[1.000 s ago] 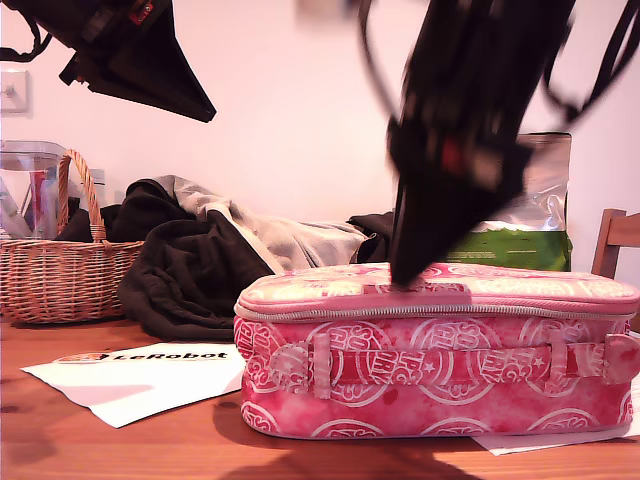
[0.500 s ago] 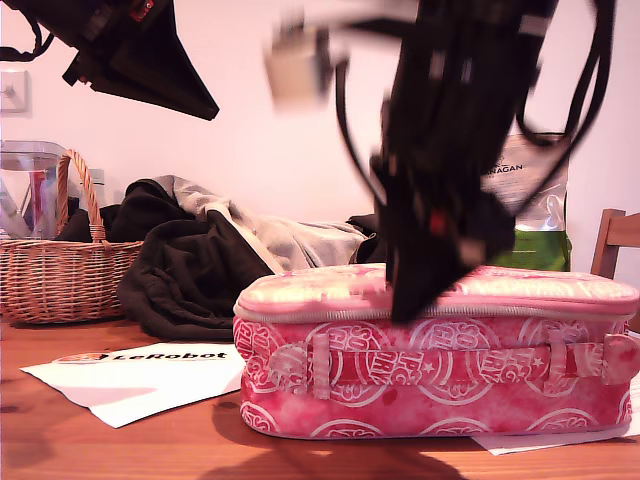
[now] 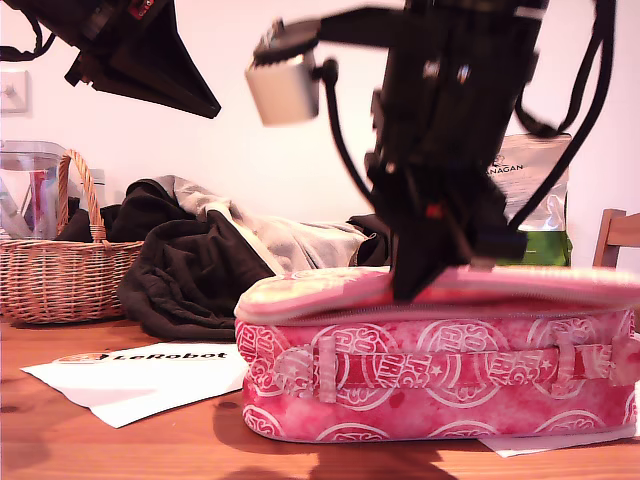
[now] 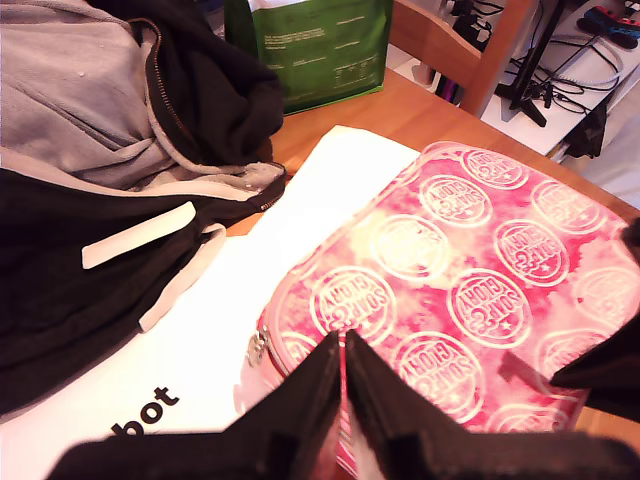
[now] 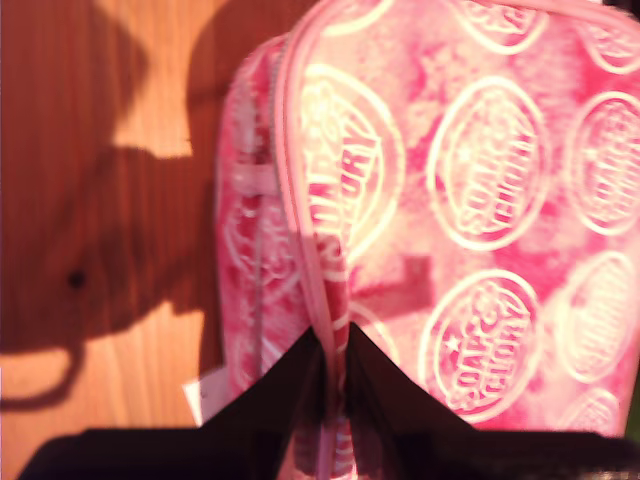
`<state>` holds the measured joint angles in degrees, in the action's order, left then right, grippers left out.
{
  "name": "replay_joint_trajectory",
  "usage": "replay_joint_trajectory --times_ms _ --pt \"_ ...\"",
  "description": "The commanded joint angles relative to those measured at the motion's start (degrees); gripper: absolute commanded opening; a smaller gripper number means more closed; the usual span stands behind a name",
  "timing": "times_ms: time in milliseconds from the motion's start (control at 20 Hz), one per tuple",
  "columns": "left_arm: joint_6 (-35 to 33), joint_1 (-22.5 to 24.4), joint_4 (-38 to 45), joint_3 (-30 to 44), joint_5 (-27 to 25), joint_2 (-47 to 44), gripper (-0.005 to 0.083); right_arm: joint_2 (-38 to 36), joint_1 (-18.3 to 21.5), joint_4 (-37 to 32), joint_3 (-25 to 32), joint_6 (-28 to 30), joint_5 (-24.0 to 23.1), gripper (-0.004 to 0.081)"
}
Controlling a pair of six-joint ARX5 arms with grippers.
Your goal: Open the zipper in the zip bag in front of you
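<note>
The pink zip bag (image 3: 430, 380) with white round logos lies on the wooden table, toward the exterior view's right. Its zipper (image 3: 320, 313) runs just under the top panel and looks open along the front. A small metal pull (image 4: 258, 345) sits at one corner. My second gripper (image 3: 412, 288) comes down from above and is shut on the top panel's front rim (image 5: 318, 240), which is lifted a little. My first gripper (image 3: 212, 108) hangs high at the exterior view's upper left, shut and holding nothing. In its wrist view the zip bag (image 4: 470, 250) lies below the tips.
A wicker basket (image 3: 60, 270) stands at the exterior view's left. A dark jacket (image 3: 190, 270) is heaped behind the bag, with a green-and-silver pouch (image 3: 530, 200) at the back right. A white LeRobot sheet (image 3: 140, 375) lies on the table. A wooden chair (image 3: 620, 240) shows at the right edge.
My second gripper came from the bag's top panel to its front rim and closed on it. The rim now sits higher and the bag has shifted slightly. The raised first arm stayed put.
</note>
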<state>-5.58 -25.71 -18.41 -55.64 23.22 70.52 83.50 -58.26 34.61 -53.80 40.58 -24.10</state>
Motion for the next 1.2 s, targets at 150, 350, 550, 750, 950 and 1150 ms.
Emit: replay_joint_trajectory --times_ms 150,350,550,750,950,1150 --pt "-0.5 0.0 0.2 1.6 0.8 -0.1 -0.0019 -4.0 0.3 0.7 -5.1 0.0 -4.2 -0.0013" --pt "-0.5 0.0 -0.9 1.6 2.3 -0.1 -0.0019 -4.0 3.3 0.0 -8.3 2.7 -7.8 -0.0013" --pt "-0.4 0.0 -1.2 1.6 3.5 -0.1 -0.0019 -4.0 7.7 -4.5 -10.1 6.7 -11.0 -0.0012" --pt "-0.5 0.0 -1.3 1.6 4.2 -0.1 -0.0019 -4.0 10.7 -7.3 -11.3 13.3 -11.1 -0.0012" --pt "-0.5 0.0 -1.1 1.6 5.0 -0.1 -0.0019 -4.0 13.0 -9.4 -14.0 14.8 -11.3 -0.0009" --pt "-0.5 0.0 -0.7 1.6 5.3 -0.1 -0.0019 -4.0 14.3 -14.2 -16.8 19.9 -11.3 0.0103"
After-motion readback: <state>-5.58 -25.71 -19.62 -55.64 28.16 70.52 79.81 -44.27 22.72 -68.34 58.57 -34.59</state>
